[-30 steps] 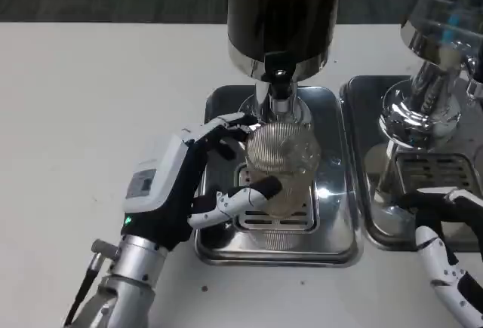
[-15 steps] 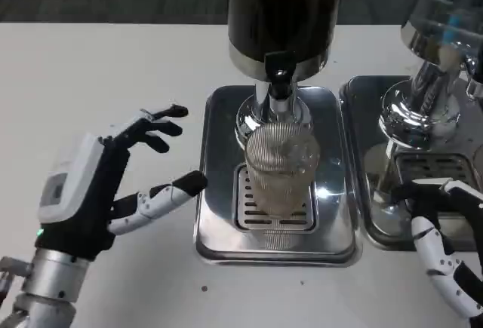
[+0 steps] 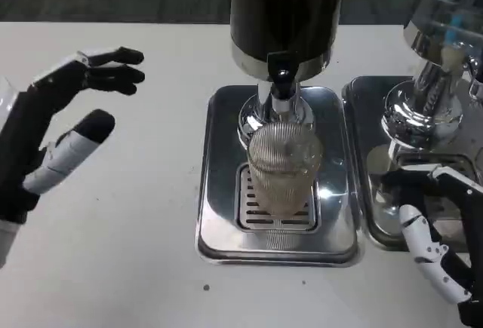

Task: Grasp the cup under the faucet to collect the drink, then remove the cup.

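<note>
A ribbed clear cup (image 3: 283, 166) stands upright on the grate of the steel drip tray (image 3: 219, 222), directly below the black faucet (image 3: 281, 79) of the dark drink dispenser (image 3: 287, 11). My left hand (image 3: 53, 136) hovers far to the left of the tray, fingers spread, holding nothing. At the lower right my right hand (image 3: 438, 230) is partly cut off by the picture's edge; its fingers are apart and curve over the edge of the neighbouring tray, empty.
A second dispenser (image 3: 441, 49) with a chrome base stands on its own steel tray (image 3: 362, 117) at the right. White table surface stretches to the left and in front of the trays.
My left hand let go of the cup and drew back to the left and upward, well away from the tray. The cup stays under the faucet. My right hand barely shifted.
</note>
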Tool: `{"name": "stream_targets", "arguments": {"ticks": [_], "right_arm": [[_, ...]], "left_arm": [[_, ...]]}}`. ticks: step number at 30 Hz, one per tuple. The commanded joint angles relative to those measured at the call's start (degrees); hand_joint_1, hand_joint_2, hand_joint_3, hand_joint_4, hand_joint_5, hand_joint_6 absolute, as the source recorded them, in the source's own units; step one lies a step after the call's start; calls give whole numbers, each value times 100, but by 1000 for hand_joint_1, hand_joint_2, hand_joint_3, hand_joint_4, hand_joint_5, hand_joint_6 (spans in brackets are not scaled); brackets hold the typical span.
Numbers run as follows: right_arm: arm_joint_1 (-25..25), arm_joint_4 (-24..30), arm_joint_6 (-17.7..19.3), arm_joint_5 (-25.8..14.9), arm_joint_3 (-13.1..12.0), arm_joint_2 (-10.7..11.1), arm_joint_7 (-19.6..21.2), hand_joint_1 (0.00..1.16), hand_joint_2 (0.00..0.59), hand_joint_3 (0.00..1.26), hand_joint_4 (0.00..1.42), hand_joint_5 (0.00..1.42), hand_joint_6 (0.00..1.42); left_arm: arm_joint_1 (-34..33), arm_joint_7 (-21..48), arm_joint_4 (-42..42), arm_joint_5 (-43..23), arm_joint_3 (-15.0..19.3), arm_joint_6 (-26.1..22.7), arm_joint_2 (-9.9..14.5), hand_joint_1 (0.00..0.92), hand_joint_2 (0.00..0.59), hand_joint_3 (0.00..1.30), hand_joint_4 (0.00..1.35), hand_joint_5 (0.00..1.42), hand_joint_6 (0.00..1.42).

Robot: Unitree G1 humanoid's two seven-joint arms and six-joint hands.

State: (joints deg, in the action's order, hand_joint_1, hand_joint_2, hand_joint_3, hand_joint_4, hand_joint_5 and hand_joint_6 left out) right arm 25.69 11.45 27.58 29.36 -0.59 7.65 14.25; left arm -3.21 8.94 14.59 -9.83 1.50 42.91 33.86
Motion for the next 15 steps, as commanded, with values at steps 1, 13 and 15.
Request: {"name": "stream_targets", "arguments": {"ticks": [1, 13, 15], "right_arm": [[-110, -42, 98, 193, 17, 93, 146, 331, 492, 569, 458, 417, 370], [-225, -79, -10, 420, 138, 150, 266, 342, 493, 496, 419, 383, 344], [-210, -105, -7, 445, 187, 104, 321, 342, 493, 495, 417, 383, 344]], "left_arm": [[-546, 1242, -52, -1036, 196, -412, 89, 0, 80, 363, 387, 404, 350], [-2009, 4430, 55, -2631, 334, -2956, 99, 0, 65, 310, 324, 330, 245], [-2199, 4670, 124, -2720, 354, -3382, 22, 0, 65, 301, 317, 331, 233]]}}
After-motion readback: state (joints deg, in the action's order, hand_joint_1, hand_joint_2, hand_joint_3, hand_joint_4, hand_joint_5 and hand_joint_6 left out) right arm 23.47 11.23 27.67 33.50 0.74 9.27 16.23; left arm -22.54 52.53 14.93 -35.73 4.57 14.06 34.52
